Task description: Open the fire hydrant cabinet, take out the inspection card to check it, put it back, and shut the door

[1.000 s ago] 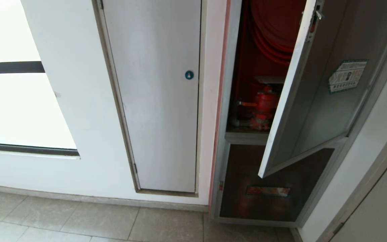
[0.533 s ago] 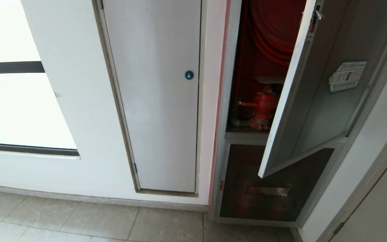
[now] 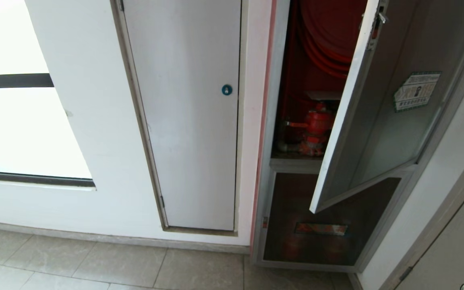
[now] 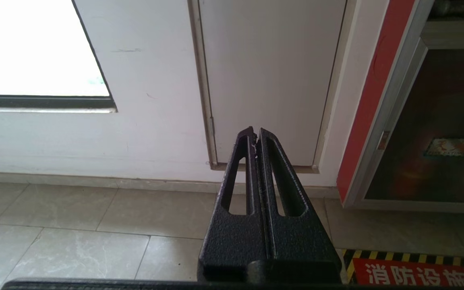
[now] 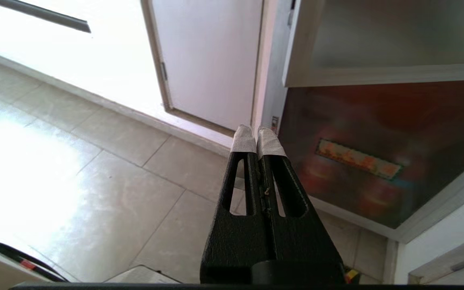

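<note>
Red floor sign (image 4: 419, 274) reads "消防设施".

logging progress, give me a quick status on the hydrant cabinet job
Left hand shut, empty. Right hand shut, empty, well above floor. Cabinet door ajar, red valve showing. Door half covers the opening.

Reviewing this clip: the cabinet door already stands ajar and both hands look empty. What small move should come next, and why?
Probably raise the right hand, shut and empty, toward the door edge. The door hangs half open across the fire hydrant cabinet, partly hiding its red inside, and no card can be made out yet.
</note>
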Motion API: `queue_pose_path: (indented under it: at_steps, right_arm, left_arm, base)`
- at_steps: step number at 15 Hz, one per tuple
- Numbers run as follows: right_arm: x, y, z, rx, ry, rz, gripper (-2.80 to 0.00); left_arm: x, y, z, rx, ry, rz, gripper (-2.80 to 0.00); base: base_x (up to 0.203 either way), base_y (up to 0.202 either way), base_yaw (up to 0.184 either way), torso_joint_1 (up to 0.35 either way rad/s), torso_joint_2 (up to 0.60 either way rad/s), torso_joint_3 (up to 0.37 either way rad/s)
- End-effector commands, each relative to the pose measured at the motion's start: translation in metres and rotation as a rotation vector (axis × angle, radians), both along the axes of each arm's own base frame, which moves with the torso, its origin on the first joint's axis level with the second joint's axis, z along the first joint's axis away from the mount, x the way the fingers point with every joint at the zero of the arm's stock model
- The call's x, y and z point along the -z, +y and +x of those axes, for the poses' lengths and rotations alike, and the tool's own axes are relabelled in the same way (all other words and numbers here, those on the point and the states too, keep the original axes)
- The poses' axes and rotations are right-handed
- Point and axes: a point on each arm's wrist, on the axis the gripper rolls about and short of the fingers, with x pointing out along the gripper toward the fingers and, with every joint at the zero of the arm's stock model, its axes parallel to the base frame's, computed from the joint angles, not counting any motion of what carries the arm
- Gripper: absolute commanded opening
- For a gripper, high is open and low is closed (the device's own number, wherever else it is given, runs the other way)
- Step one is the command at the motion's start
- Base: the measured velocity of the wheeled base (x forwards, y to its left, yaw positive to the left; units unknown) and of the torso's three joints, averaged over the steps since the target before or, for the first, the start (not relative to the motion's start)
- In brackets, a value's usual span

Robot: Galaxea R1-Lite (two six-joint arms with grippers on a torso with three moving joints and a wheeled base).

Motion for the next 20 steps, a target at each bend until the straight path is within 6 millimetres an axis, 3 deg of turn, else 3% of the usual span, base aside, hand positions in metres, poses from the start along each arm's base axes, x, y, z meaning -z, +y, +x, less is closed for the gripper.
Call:
queue_pose_path:
  at_steps: [1, 12, 18, 20]
  right_arm:
    - [-0.001, 0.0, 0.007, -0.013, 0.031, 0.003, -2.8]
    - [-0.026, 0.003, 0.053, -0.069, 0.046, 0.059, -2.8]
    - [-0.031, 0.004, 0.069, -0.077, 0.067, 0.062, -2.8]
    - [-0.032, 0.005, 0.083, -0.08, 0.069, 0.062, -2.8]
  left_arm:
    - [0.002, 0.0, 0.0, 0.0, 0.007, 0.0, -2.8]
    - [0.002, 0.0, 0.001, 0.0, 0.007, 0.0, -2.8]
    - [0.002, 0.0, 0.0, 0.0, 0.006, 0.0, -2.8]
    - [0.002, 0.0, 0.001, 0.0, 0.007, 0.0, -2.8]
  base:
    - [0.0, 0.0, 0.0, 0.0, 0.0, 0.0]
    - [0.0, 0.0, 0.0, 0.0, 0.0, 0.0]
    - [0.0, 0.0, 0.0, 0.0, 0.0, 0.0]
    - [0.0, 0.0, 0.0, 0.0, 0.0, 0.0]
